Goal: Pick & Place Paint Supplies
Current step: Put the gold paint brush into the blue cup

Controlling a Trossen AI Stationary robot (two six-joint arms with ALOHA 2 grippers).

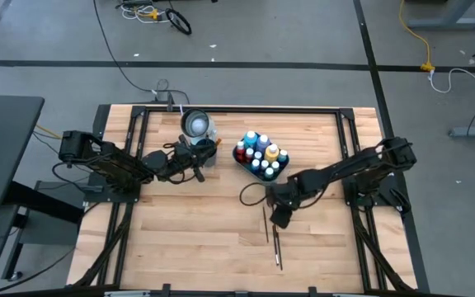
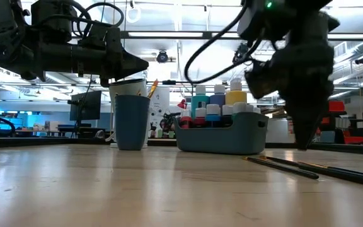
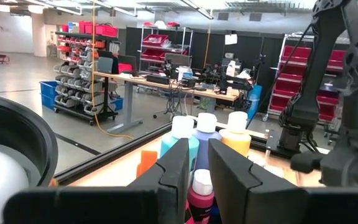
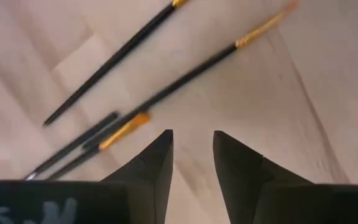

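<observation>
Several paint bottles with pale caps stand in the teal tray; they also show in the left wrist view. A brush with an orange tip stands in the dark blue cup. Thin dark brushes lie flat on the table; they also show in the low view and the right wrist view. My left gripper hovers level above the cup, fingers narrowly apart and empty. My right gripper points down just above the table beside the brushes, narrowly open and empty.
A white cup stands at the far side next to the dark blue cup. The tray sits between the two arms. Bare wooden table lies toward the near edge.
</observation>
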